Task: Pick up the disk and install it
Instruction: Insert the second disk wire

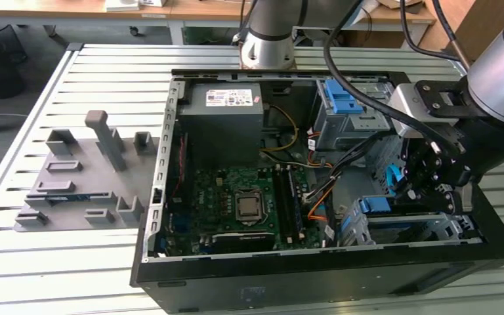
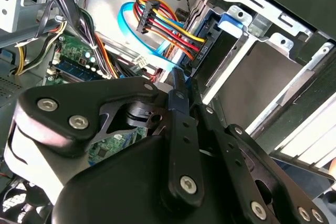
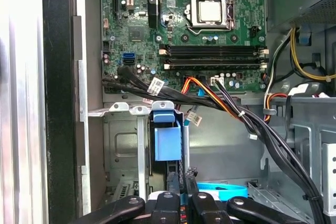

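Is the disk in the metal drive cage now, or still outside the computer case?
In. The disk stands in the metal drive cage inside the computer case, its blue frame showing. The gripper is right at it.

You see a slatted metal table [image 1: 24, 118], wooden desks [image 1: 191, 10] behind it, and grey floor [image 1: 7, 138].

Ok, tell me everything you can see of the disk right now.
The disk stands on edge in the metal drive cage inside the computer case, next to the motherboard. What shows is mostly its blue plastic carrier frame with a squarish tab. The body is largely hidden between the cage walls. In the second wrist view a black connector with red, yellow and orange wires seems plugged into its end. The gripper hangs right at it; contact cannot be told.
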